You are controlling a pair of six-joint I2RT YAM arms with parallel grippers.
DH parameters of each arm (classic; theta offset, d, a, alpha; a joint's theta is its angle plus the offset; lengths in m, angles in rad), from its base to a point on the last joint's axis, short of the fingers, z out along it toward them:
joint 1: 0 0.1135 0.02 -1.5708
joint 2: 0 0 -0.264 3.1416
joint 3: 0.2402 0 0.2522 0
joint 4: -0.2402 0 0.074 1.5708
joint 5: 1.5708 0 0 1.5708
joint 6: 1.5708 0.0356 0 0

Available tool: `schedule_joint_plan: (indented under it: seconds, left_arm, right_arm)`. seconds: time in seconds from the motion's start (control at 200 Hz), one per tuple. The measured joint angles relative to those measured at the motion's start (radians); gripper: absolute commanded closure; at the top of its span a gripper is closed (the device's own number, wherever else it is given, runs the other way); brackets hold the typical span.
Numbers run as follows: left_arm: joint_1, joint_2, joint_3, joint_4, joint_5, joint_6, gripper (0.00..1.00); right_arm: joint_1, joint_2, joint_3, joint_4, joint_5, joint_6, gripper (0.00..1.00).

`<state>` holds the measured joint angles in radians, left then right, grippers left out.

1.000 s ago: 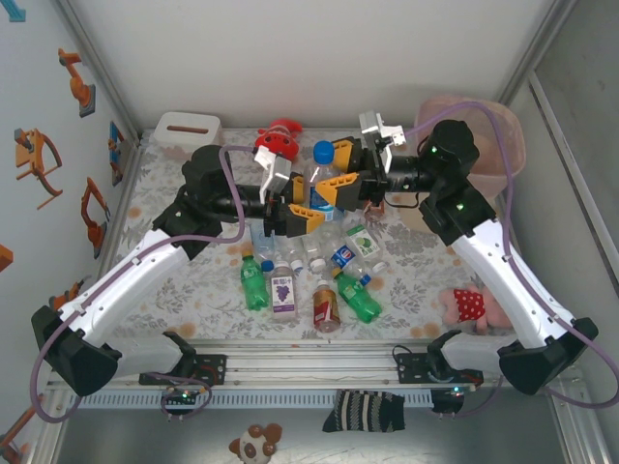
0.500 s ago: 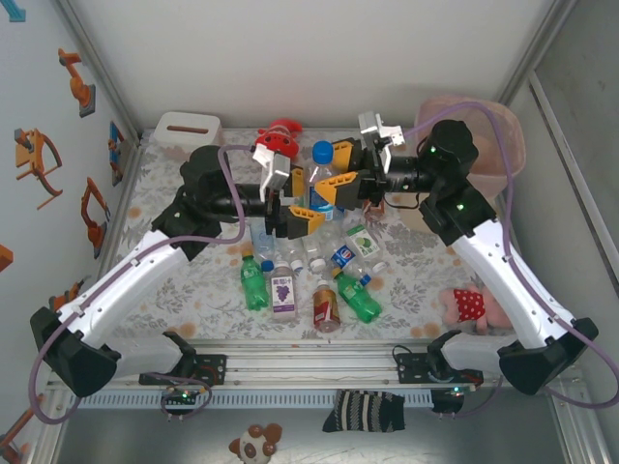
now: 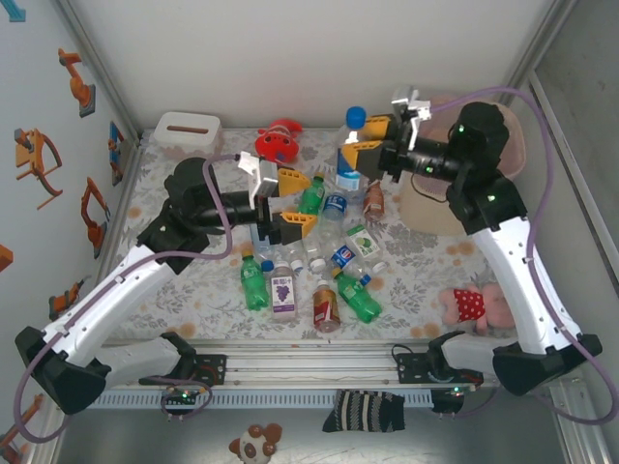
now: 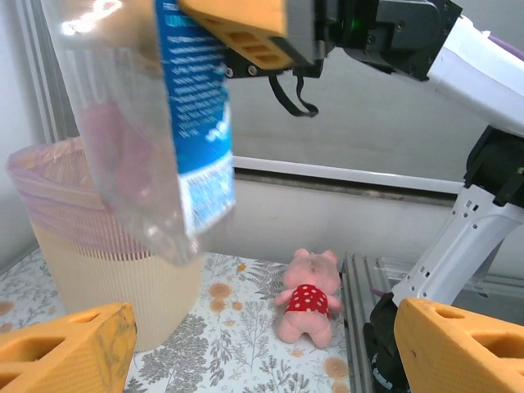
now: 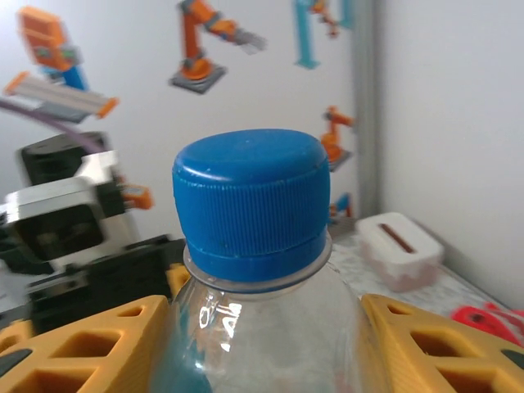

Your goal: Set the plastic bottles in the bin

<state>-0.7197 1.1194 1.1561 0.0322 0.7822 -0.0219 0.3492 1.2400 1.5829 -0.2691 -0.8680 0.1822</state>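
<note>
Floral-patterned tabletop point(image 3: 193, 280) inside a white-walled enclosure, seen from above and from both wrists. The right gripper point(image 3: 362, 143) is closed on a clear plastic bottle point(image 3: 348, 176) with a blue label, gripping it just below its blue cap point(image 5: 250, 209). The bottle is held upright in the air. In the top view it hangs just left of the bin point(image 3: 430, 213), a pale slatted wastebasket with a pink liner at the far right of the tabletop. From the left wrist the same bottle hangs in front of the bin's rim; whether any part of it is over the mouth cannot be told.

The left gripper point(image 3: 302, 201) stands wide open with nothing between its fingers, over the far edge of the loose bottles. Among these lie a green bottle point(image 3: 253, 282), a purple-labelled bottle point(image 3: 283, 290), a red-labelled bottle point(image 3: 327, 304) and others that overlap. A white tissue box point(image 3: 187, 130) and a red plush toy point(image 3: 278, 140) sit at the far edge. A pink plush toy point(image 4: 307, 299) lies near the right arm's base.
</note>
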Motion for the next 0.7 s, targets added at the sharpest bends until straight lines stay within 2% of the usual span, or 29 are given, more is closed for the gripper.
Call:
schedule_joint_plan:
  seconds: [0.245, 0.381, 0.536, 0.701]
  left_arm:
    - [0.000, -0.005, -0.001, -0.019, -0.030, 0.014, 0.18]
    - [0.000, -0.005, -0.002, -0.030, -0.039, 0.016, 0.18]
    - [0.000, -0.006, -0.003, -0.041, -0.047, 0.022, 0.18]
    - [0.000, -0.006, -0.003, -0.051, -0.061, 0.029, 0.18]
  right_arm:
    - [-0.251, 0.043, 0.121, -0.145, 0.103, 0.001, 0.55]
    - [-0.357, 0.093, 0.162, -0.221, 0.182, 0.000, 0.56]
    - [-0.438, 0.184, 0.240, -0.319, 0.286, 0.000, 0.56]
    - [-0.468, 0.295, 0.323, -0.415, 0.379, -0.018, 0.56]
